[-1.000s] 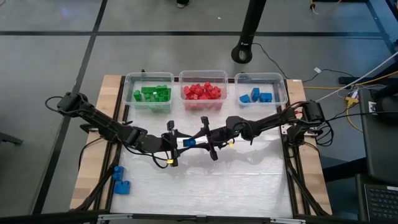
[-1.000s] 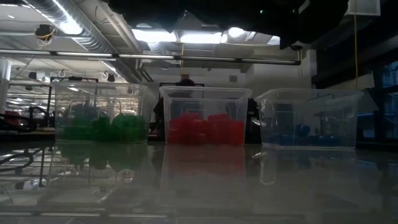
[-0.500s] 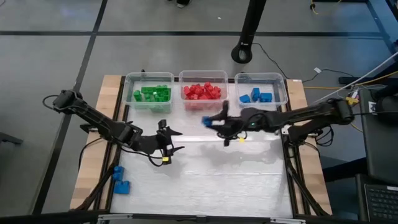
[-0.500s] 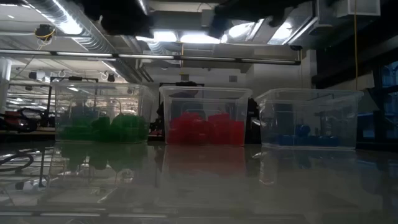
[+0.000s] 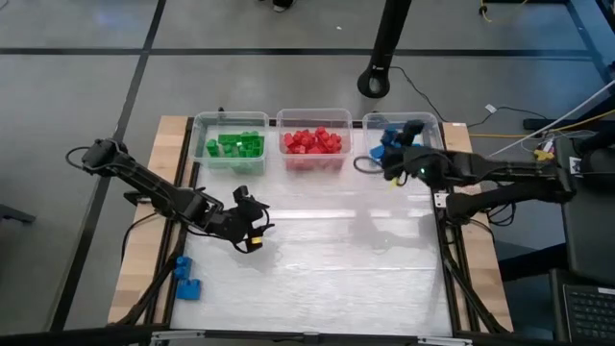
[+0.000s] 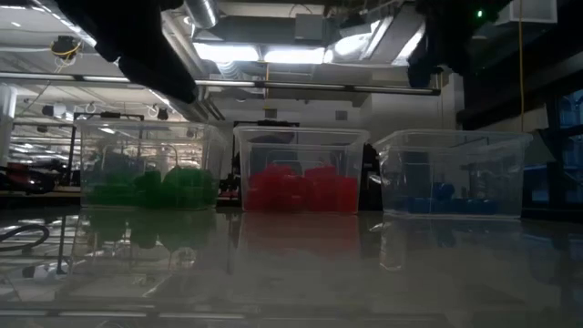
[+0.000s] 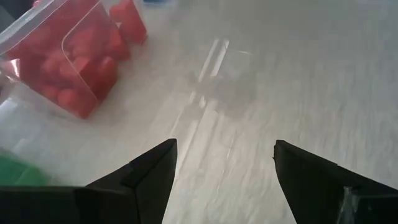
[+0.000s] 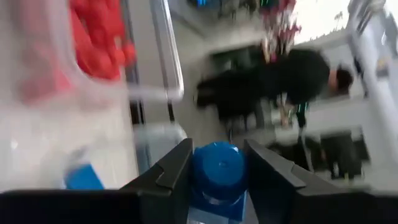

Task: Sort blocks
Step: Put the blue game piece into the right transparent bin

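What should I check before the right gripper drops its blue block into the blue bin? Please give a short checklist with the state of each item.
1. Blue block held between the right gripper fingers: ok.
2. Right gripper above the blue bin, as the high view shows: ok.
3. Blue bin holds only blue blocks: ok.
4. Left gripper open, empty, over the table, away from the bins: ok.
5. Height of the block above the bin: ok, well above the rim.
6. Blue blocks left at the table's near left corner: not ok, not yet sorted.
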`<move>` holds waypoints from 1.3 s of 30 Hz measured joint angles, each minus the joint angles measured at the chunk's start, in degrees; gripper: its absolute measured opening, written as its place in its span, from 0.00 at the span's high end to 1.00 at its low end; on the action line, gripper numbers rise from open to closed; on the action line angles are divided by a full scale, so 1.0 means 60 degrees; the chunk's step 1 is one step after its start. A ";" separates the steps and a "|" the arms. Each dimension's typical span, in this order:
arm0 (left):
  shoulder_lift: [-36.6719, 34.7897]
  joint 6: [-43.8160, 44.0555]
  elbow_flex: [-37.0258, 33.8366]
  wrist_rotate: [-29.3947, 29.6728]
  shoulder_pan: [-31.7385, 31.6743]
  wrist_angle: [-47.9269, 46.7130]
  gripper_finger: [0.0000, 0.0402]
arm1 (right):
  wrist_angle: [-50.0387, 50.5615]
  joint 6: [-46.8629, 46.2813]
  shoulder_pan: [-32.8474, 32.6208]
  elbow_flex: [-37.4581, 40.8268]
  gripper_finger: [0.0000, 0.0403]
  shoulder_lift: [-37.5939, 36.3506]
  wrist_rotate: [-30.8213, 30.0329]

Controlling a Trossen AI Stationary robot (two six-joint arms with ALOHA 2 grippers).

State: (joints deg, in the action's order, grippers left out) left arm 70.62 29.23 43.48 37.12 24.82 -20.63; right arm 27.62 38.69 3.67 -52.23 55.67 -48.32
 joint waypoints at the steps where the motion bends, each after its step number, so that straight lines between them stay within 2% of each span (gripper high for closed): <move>1: -0.0001 0.0040 0.0000 0.0004 0.0000 0.0014 0.37 | 0.0244 -0.0161 0.0273 0.0000 0.67 -0.0006 0.0038; 7: 0.0002 0.0262 0.0000 -0.0006 0.0000 0.0002 0.37 | 0.0522 -0.0415 0.1860 0.0211 0.60 0.0273 0.0421; 11: 0.0002 0.0424 0.0000 -0.0132 0.0011 -0.0055 0.37 | 0.0715 -0.0776 0.2696 0.0222 0.50 0.0544 0.1576; 14: 0.0002 0.0610 0.0000 -0.0500 0.0011 -0.0097 0.37 | 0.0745 -0.0897 0.2932 0.0208 0.39 0.0597 0.2066; 18: 0.0002 0.0932 0.0004 -0.0910 0.0011 -0.0547 0.37 | 0.1588 -0.1235 0.2874 -0.0432 0.28 0.0385 0.2821; 22: 0.0002 0.2066 0.0006 -0.2034 0.0011 -0.1628 0.37 | 0.1472 -0.1332 0.2187 -0.0597 0.23 0.0137 0.4563; 25: 0.0002 0.3216 0.0011 -0.2669 0.0123 -0.2611 0.37 | 0.1178 -0.1140 0.1280 -0.0533 0.22 0.0172 0.5414; 28: 0.0002 0.4154 0.0011 -0.2801 0.0396 -0.3655 0.37 | 0.0013 -0.0839 0.0245 0.0127 0.22 0.0265 0.5520; 32: 0.0006 0.4867 0.0011 -0.3306 0.0675 -0.4509 0.37 | -0.2547 -0.0428 -0.1067 0.1624 0.23 0.0441 0.5581; 36: 0.0006 0.5344 0.0151 -0.4082 0.0747 -0.4548 0.37 | -0.5168 -0.0405 -0.2077 0.3045 0.24 0.0847 0.5580; 39: 0.0006 0.5862 0.0506 -0.4843 0.0768 -0.4610 0.37 | -0.6537 -0.0402 -0.2567 0.3632 0.24 0.1265 0.5577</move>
State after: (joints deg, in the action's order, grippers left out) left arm 70.65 64.40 46.52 8.07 29.43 -48.29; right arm -11.61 36.27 -11.73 -30.43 63.26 -14.85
